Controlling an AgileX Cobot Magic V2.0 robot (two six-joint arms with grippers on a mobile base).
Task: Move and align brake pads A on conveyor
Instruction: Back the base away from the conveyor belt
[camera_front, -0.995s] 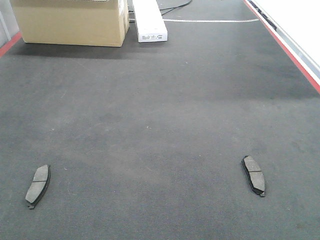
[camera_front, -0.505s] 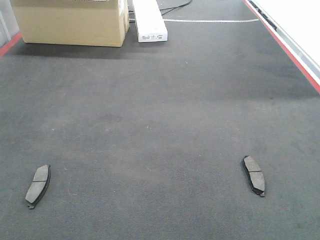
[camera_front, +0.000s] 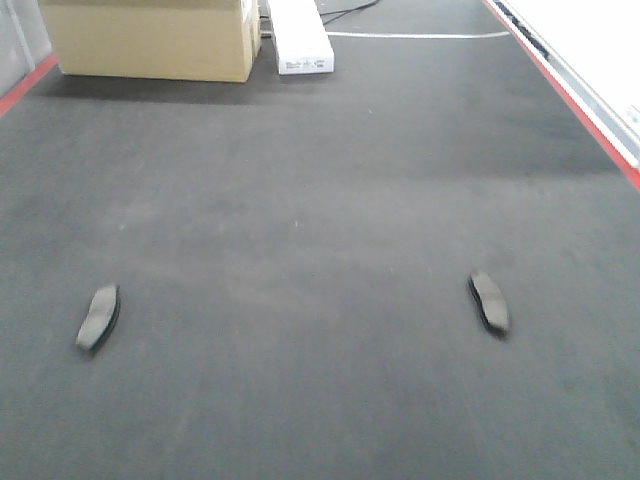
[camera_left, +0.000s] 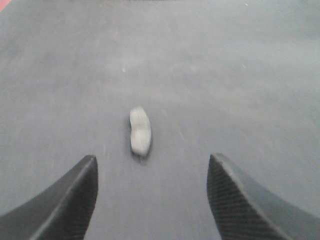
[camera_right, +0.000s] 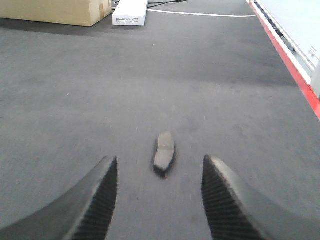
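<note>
Two dark grey brake pads lie flat on the charcoal conveyor belt (camera_front: 320, 200): one at the left (camera_front: 98, 317), one at the right (camera_front: 489, 301), both blurred. Neither gripper shows in the front view. In the left wrist view my left gripper (camera_left: 152, 175) is open and empty, with the left pad (camera_left: 140, 131) just ahead of its fingertips. In the right wrist view my right gripper (camera_right: 159, 172) is open and empty, with the right pad (camera_right: 164, 151) just ahead, about level with the fingertips. Only two pads are in view.
A cardboard box (camera_front: 150, 40) and a white carton (camera_front: 300, 40) stand at the belt's far end. A red stripe runs along the right edge (camera_front: 575, 100) and the left edge (camera_front: 20, 85). A white surface (camera_front: 590, 40) borders the right side.
Both pads sit higher in the front view than before, as do the box and carton, and the frame is now blurred. The view or the belt has shifted.
</note>
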